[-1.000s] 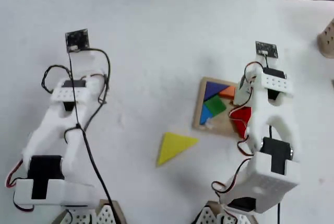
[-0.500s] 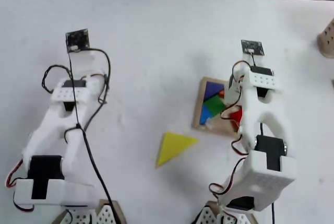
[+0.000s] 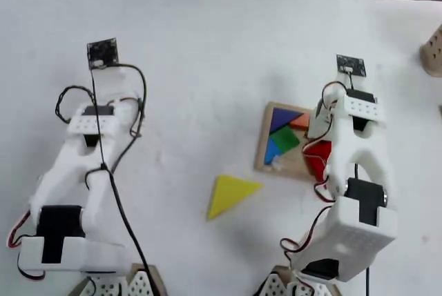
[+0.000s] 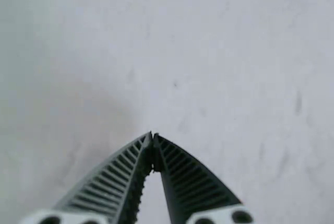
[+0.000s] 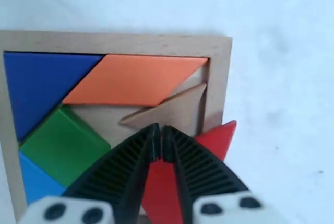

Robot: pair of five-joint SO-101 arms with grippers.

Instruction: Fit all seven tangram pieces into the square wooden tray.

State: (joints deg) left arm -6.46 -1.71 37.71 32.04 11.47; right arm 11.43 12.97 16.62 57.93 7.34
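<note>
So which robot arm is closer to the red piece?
Right. The right gripper hangs directly over the red piece at the wooden tray's edge; the left gripper is far off over bare table.

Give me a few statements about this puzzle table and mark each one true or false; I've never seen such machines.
1. The yellow triangle lies on the table, outside the tray. True.
2. The orange piece lies outside the tray. False: it sits inside the tray, next to the blue triangle.
3. The left end effector is shut over bare table. True.
4. The red piece sits fully inside the tray. False: one corner lies over the tray's rim.
5. The right end effector holds the green square. False: it is shut with nothing between its fingers, above the red piece; the green square rests in the tray.
</note>
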